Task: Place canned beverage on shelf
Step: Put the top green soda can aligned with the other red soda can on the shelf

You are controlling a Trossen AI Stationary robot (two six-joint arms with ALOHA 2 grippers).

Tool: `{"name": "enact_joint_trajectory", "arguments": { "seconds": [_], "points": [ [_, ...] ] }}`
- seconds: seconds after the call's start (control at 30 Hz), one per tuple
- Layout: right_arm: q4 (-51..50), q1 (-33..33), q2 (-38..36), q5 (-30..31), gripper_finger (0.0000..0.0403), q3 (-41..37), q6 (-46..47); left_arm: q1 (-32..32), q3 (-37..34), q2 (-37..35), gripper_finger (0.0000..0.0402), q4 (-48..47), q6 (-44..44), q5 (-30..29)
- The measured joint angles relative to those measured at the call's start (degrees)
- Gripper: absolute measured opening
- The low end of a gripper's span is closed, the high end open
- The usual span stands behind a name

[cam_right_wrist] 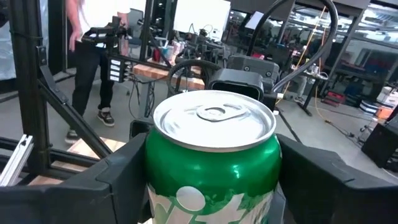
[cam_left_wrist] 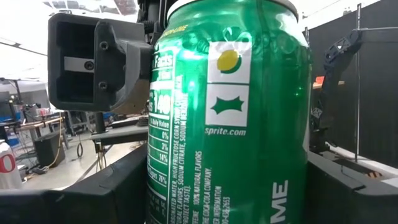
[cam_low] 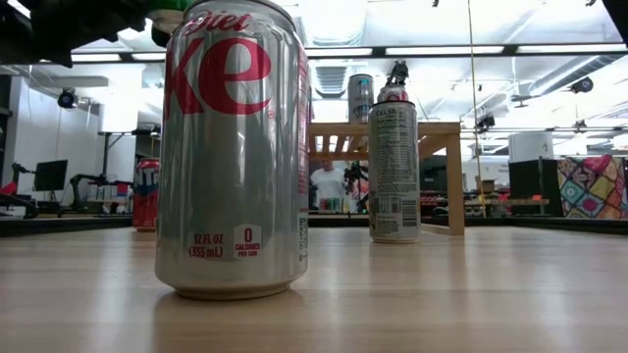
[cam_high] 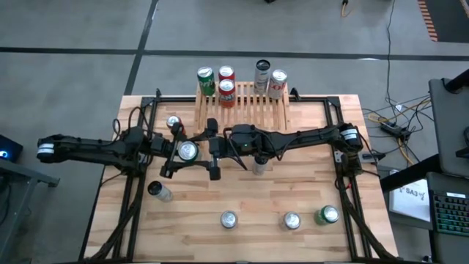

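A green Sprite can (cam_high: 188, 151) stands upright in the air over the table's middle left, held between both grippers. My left gripper (cam_high: 179, 152) reaches it from the table's left and is shut on it. My right gripper (cam_high: 205, 152) reaches it from the right, its fingers against both sides of the can (cam_right_wrist: 211, 155). The shelf (cam_high: 245, 103), a light-wood slatted rack, stands at the table's far edge. Several cans stand on its far part, among them a green one (cam_high: 206, 79) and a red one (cam_high: 227, 92). My left gripper pinches the can's side wall (cam_left_wrist: 163, 186) between its two fingers (cam_left_wrist: 106, 193), coming roughly level from the table's left. The can is upright and lifted clear of the table. My right gripper has the same can's side wall (cam_right_wrist: 155, 180) between its two fingers (cam_right_wrist: 115, 180), below the rim, coming level from the table's right. The can's silver top (cam_right_wrist: 214, 121) faces up.
Loose cans stand on the table: a Diet Coke can (cam_low: 235, 147) near the front edge, a tall silver one (cam_low: 394, 167) below my right arm, one (cam_high: 174, 123) by my left arm and a green one (cam_high: 327, 215) front right. Another can (cam_high: 160, 191) stands front left.
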Motion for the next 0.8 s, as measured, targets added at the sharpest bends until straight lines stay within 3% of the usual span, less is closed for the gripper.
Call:
{"name": "enact_joint_trajectory", "arguments": {
  "seconds": [0.2,0.37,0.47,0.6,0.8],
  "points": [
    [-0.28,0.00,-0.02,0.03,0.0285,-0.11,0.18,0.00,0.00,0.05,0.0283,-0.17,-0.03,-0.09],
    [0.38,-0.13,0.74,0.48,0.0360,-0.15,-0.37,0.07,0.04,0.11,0.0283,-0.41,-0.15,-1.24],
    [0.73,-0.37,1.87,0.40,0.0375,-0.25,-1.39,0.07,0.04,0.11,0.0283,-0.34,-0.23,-1.38],
    [2.92,-0.63,2.90,0.40,0.0371,-0.26,-1.73,0.07,0.04,0.11,0.0283,-0.33,-0.27,-1.23],
    [3.63,-0.74,2.91,0.31,0.0328,-0.26,-0.79,0.07,0.07,0.22,0.0284,-0.25,-0.31,-0.70]
  ]
}}
